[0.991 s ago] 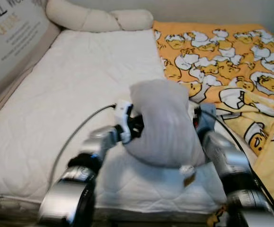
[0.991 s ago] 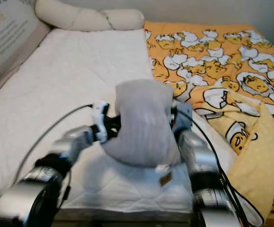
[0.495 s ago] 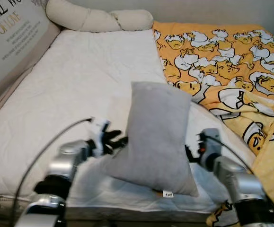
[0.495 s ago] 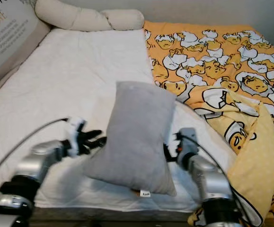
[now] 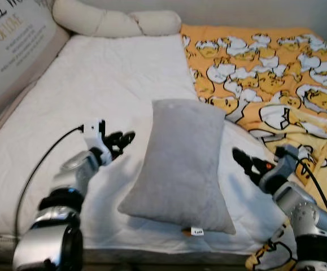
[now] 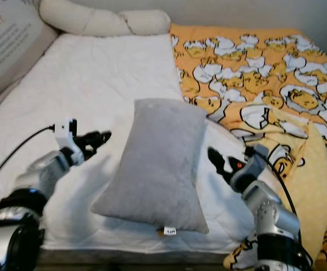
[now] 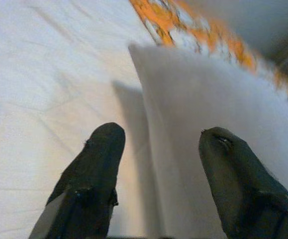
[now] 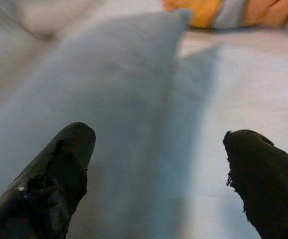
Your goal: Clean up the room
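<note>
Left eye view. Grey pillow (image 5: 181,164) lying flat on the white mattress (image 5: 95,96) of the bed, lengthwise, near the front edge; small white tag (image 5: 197,231) on its near edge. Left claw (image 5: 121,139) just beside the pillow's left side, apart from it, fingers spread and gripping nothing. Right claw (image 5: 243,160) just beside the pillow's right side, likewise apart, fingers parted, empty. Orange blanket with white cartoon print (image 5: 265,68) covering the right half of the bed, its near part bunched up beside the right arm. Cream bolster (image 5: 115,22) lying across the head of the mattress. Grey padded side panel with lettering (image 5: 11,45) along the left edge (wording only partly legible).

Right eye view. Same arrangement: pillow (image 6: 155,164) between the two claws, touched by neither.

Left wrist view. Two black fingers (image 7: 91,174) held well apart; pillow (image 7: 218,109) ahead of them, resting on the white mattress (image 7: 44,89), its shadow falling on the sheet beside it. Strip of orange blanket (image 7: 183,27) beyond (blurred).

Right wrist view. Fingers (image 8: 54,179) wide apart, nothing between them. Pillow (image 8: 109,94) ahead on the mattress (image 8: 243,84); orange fabric (image 8: 208,10) at the far end.
</note>
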Available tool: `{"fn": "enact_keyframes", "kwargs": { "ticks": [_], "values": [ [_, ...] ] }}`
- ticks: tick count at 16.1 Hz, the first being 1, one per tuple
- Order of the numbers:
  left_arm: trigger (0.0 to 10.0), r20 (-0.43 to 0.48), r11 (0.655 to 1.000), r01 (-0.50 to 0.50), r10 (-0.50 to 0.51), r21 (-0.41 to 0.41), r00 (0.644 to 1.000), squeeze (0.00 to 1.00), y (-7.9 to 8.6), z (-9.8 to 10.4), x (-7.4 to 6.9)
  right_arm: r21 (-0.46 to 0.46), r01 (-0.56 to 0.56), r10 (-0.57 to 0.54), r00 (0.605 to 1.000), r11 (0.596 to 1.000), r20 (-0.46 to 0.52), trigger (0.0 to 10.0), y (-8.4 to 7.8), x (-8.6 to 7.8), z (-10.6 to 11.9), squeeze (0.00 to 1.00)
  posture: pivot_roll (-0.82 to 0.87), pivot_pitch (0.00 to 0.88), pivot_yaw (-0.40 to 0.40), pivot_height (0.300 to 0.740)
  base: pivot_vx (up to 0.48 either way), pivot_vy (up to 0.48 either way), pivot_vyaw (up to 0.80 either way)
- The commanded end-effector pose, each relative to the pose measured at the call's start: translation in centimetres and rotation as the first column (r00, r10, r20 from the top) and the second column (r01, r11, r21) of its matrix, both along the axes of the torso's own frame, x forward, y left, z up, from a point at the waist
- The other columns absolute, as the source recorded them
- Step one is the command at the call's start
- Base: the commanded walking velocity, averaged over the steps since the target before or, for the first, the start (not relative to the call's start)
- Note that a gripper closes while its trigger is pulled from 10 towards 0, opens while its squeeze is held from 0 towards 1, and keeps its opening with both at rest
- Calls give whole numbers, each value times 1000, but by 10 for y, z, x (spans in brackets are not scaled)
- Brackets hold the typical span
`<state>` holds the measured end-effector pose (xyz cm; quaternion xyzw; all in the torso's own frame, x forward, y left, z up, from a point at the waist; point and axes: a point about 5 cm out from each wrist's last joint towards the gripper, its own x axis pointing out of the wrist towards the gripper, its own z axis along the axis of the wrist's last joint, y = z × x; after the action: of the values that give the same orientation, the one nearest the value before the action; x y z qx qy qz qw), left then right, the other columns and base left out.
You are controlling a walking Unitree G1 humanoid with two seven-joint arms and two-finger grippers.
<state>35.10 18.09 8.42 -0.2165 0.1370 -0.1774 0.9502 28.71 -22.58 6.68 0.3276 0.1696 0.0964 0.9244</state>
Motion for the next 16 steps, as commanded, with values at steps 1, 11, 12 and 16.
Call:
{"fn": "enact_keyframes", "kwargs": {
  "ticks": [1,11,12,16],
  "values": [
    [10000,-13,993,-24,22,-113,1000,1000,-11,-1,3,144,-40,40,999,989,3,10000,12,1,-6,1000,-99,0,32,740,0,0,0],
    [10000,-172,910,306,-361,-280,916,1000,-96,-43,-31,371,-119,192,967,921,-166,10000,68,0,-48,0,-132,0,57,740,0,0,0],
    [8275,-175,902,355,-402,-245,899,1000,-100,-45,-34,323,-128,190,967,938,-169,10000,69,1,-50,0,-133,0,58,740,0,0,0],
    [0,-229,906,418,-423,-73,877,0,-105,-53,-38,72,-162,173,968,984,-183,0,63,5,-55,0,-133,0,56,740,0,0,0]
  ]
}}
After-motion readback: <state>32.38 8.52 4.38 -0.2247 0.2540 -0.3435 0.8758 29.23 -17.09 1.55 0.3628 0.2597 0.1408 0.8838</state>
